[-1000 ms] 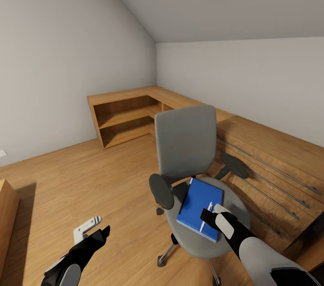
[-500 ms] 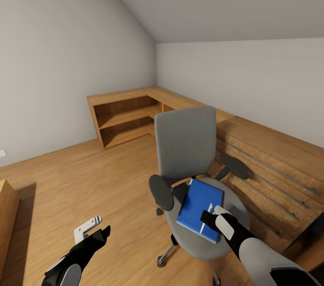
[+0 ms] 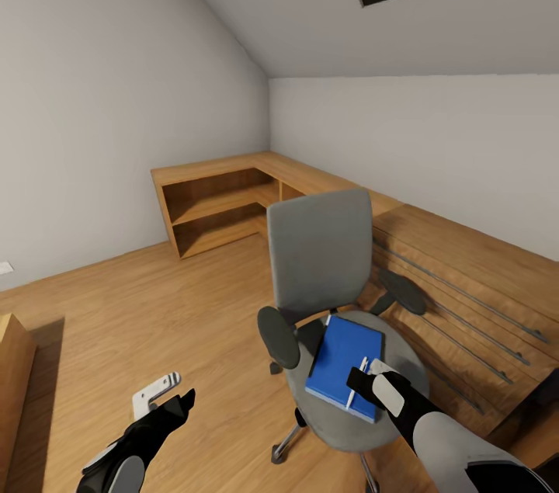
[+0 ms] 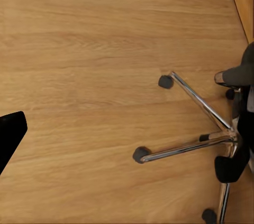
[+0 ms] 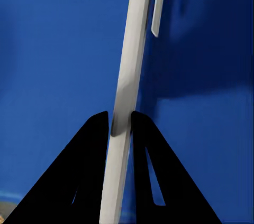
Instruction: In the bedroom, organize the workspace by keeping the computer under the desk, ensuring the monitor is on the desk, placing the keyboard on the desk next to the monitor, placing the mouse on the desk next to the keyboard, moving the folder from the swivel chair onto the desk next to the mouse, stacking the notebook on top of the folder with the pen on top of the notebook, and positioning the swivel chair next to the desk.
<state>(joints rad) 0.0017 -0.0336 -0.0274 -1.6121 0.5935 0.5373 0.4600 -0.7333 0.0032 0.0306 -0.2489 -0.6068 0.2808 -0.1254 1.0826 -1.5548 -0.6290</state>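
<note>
The grey swivel chair (image 3: 320, 252) stands on the wooden floor with its back toward the far wall. On its seat lies the bright blue folder (image 3: 338, 349). My right gripper (image 3: 361, 382) hovers over the folder's near edge, shut on the thin white pen (image 3: 357, 380). In the right wrist view the pen (image 5: 135, 49) runs between the two black fingers (image 5: 90, 155), with the folder (image 5: 53, 49) behind it. My left gripper (image 3: 164, 398) hangs open over bare floor to the left of the chair. The left wrist view looks down on the chair's chrome base (image 4: 196, 129).
A low wooden corner shelf (image 3: 217, 202) runs along the far walls. A light wooden dresser (image 3: 466, 276) with long bar handles stands right behind the chair. Another wooden piece (image 3: 12, 361) shows at the left edge. Open floor (image 3: 155, 299) lies left of the chair.
The head camera has shifted a little, so the whole picture sits slightly lower. My right gripper stays shut on the pen over the folder. The left arm has barely moved.
</note>
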